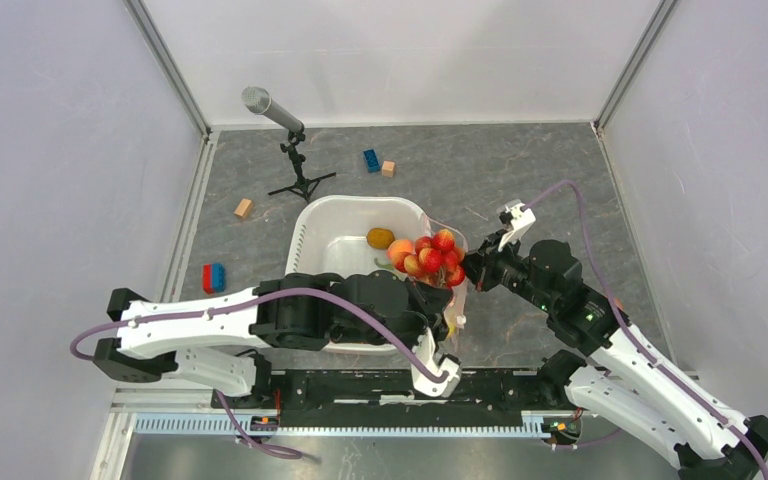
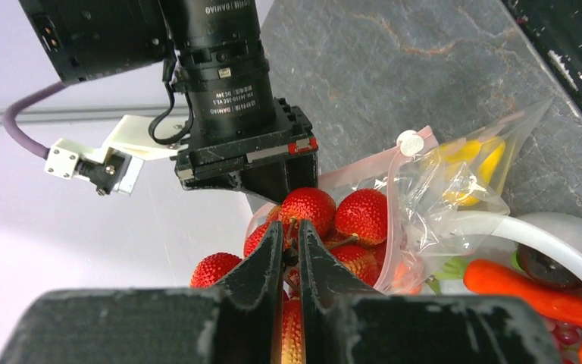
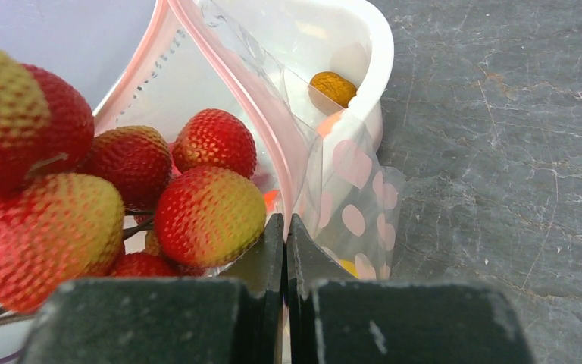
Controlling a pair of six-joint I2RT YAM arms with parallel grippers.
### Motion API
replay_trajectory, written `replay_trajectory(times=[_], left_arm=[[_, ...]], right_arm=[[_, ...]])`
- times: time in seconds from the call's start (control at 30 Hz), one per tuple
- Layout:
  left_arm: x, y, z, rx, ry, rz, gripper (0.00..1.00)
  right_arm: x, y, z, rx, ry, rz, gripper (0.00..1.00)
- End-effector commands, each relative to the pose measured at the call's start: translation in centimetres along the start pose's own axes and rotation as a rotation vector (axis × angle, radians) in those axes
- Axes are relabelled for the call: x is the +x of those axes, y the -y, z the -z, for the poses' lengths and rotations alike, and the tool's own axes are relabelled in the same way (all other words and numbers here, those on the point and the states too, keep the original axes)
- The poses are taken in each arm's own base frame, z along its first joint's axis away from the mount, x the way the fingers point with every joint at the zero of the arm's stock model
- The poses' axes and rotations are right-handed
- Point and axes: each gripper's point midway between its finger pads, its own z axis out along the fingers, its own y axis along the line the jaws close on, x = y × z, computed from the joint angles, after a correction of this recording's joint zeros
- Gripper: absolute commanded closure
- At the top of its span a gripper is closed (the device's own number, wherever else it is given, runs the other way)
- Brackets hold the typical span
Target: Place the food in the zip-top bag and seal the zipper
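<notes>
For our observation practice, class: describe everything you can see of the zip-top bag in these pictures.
The zip-top bag is thin clear plastic printed with pale pink dots, its mouth edged by a pink zipper with a white slider at one end. The mouth stands open, pinched at the rim by the shut right gripper. It sags crumpled against the rim of the white basin, with yellow food inside.

No text is legible on the bag.

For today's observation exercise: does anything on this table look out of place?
A microphone on a small tripod stands near the far left corner, odd beside toy food and a white basin. Nothing looks spilled or damaged.
</notes>
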Motion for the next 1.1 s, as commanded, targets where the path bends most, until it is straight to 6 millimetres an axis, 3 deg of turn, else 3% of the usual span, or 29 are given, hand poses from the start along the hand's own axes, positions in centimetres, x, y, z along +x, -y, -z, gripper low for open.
replay_trajectory(times=[0.0,0.2,0.33,0.43,0.67,0.83,1.07], left_arm=[[-2.6,-2.0,1.3,-0.062,0.134,-0.063,0.98],[0.6,1.2,-1.2,0.110,-0.044,-0.044,0.98],[2.2,1.9,-2.6,0.105,-0.082,-0.013,0.98],[2.4,1.9,-3.5,0.107,-0.047,0.005,0.98],[2.9,2.8,-6.1,0.157,-0.062,-0.008,0.98],[5.0,1.9,-7.5,0.078,-0.154,0.023,0.98],[7.6,0.0,-7.2,-0.042,-0.226,0.115,0.98]], right_arm=[[-0.9,0.0,0.4,0.014,0.032,-0.004,1.00],[-4.1,-2.3,2.4,-0.082,0.137,0.032,1.00],[-5.2,-3.6,3.5,-0.136,0.161,0.049,1.00],[-5.2,-5.6,4.0,-0.246,0.141,0.072,1.00],[-5.9,-7.0,5.0,-0.314,0.174,0.061,1.00],[-6.0,-8.1,5.5,-0.369,0.157,0.050,1.00],[-7.0,-6.7,5.9,-0.271,0.201,-0.007,1.00]])
